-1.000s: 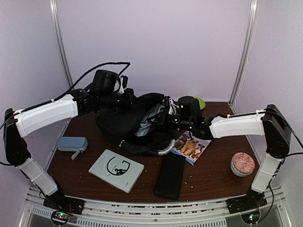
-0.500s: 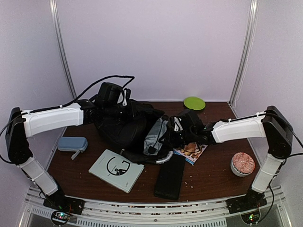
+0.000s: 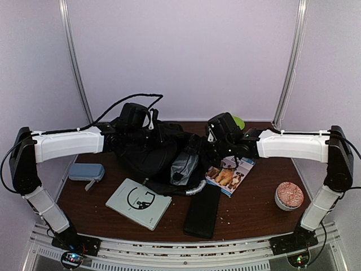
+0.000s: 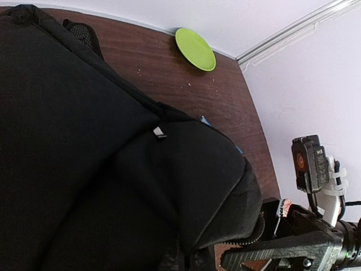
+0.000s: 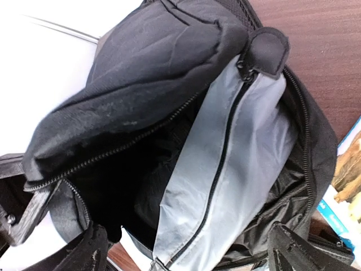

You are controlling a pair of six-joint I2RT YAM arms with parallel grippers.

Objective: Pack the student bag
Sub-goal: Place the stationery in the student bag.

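The student bag (image 3: 148, 151) was black all over, holding a light grey bag with a black zipper (image 5: 225, 141) running down it. The plate (image 4: 195, 49) was bright lime green, the pouch (image 3: 86, 171) a dusty blue-grey, the flat case (image 3: 202, 210) plain black. The book (image 3: 139, 203) was pale grey-green with a black round logo, the bowl (image 3: 289, 195) had a reddish speckly pattern, and the table (image 3: 254, 212) was dark brown wood.

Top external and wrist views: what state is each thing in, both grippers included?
student bag, unzipped, mouth gaping, grey zippered bag showing inside
right gripper, open, fingers spread at the bag's mouth
left gripper, against the bag; open or shut unclear
grey book, closed, lying flat
blue case, shut
slim black case, lying flat
bowl, upright
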